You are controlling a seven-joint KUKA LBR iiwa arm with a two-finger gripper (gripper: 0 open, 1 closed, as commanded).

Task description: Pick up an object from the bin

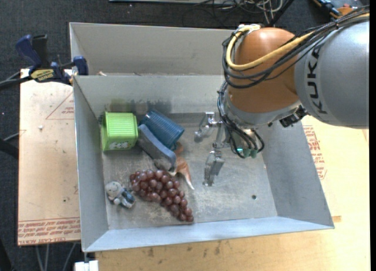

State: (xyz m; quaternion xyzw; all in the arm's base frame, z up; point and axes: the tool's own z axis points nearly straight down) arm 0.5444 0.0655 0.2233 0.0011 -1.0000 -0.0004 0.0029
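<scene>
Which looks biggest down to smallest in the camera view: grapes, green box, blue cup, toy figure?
1. Grapes, the long dark bunch at the bin's front.
2. Green box and blue cup: too alike to rank.
3. Toy figure, clearly smallest.

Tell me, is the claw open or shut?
Open: the claw holds its two fingers apart above the bin floor, nothing between them.
</scene>
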